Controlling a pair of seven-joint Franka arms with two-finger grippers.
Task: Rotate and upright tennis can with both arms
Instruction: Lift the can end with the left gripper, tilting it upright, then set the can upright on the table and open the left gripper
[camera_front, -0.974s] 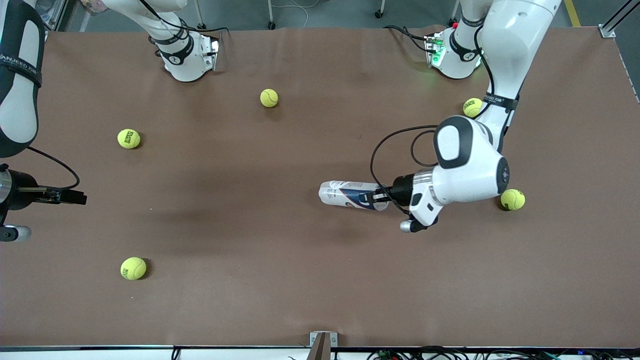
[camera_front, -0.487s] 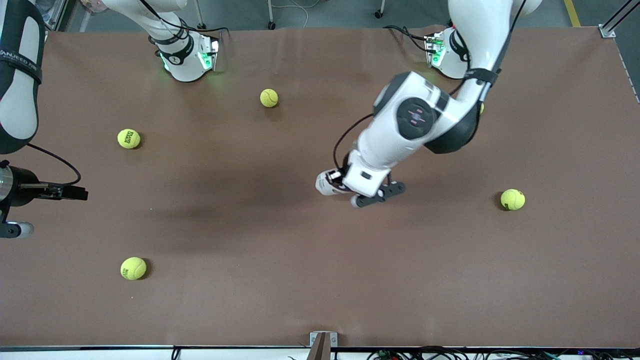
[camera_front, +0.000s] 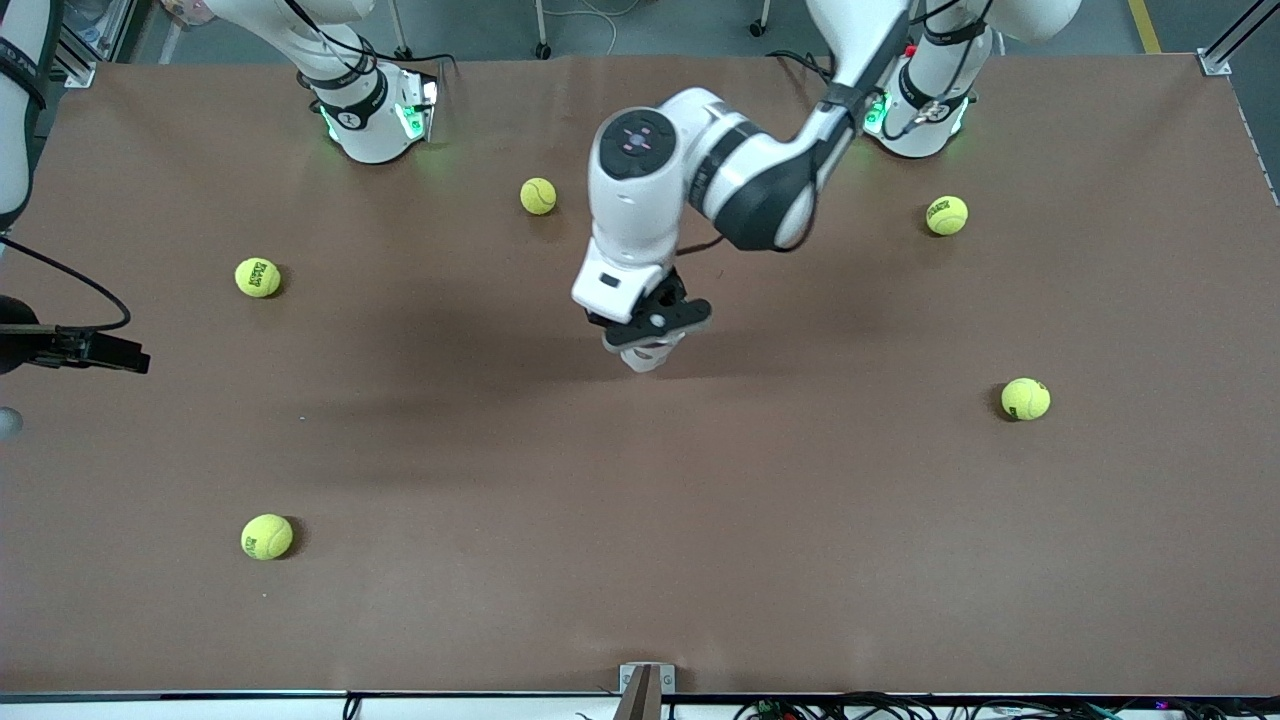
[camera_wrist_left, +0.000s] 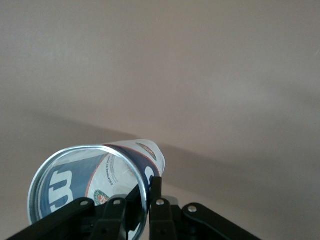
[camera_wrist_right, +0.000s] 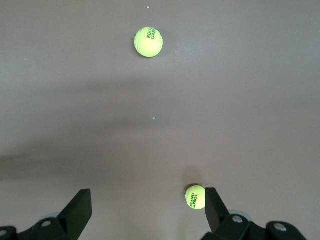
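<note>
The tennis can hangs in the air over the middle of the table, gripped at its open rim by the left gripper. In the front view the arm's wrist covers nearly all of it, and only a pale end shows below the gripper. The left wrist view looks into the can's mouth, with the white "W" on dark blue showing through the clear wall. One black finger lies outside the rim and the other inside, so the jaws pinch the can's wall.

The table is a plain brown sheet. Five yellow tennis balls lie scattered across it, all well apart from the can. A grey floor shows past the arms' bases.

The right gripper waits over the right arm's end of the table, its fingers spread wide and holding nothing. Two balls lie on the table under it.
</note>
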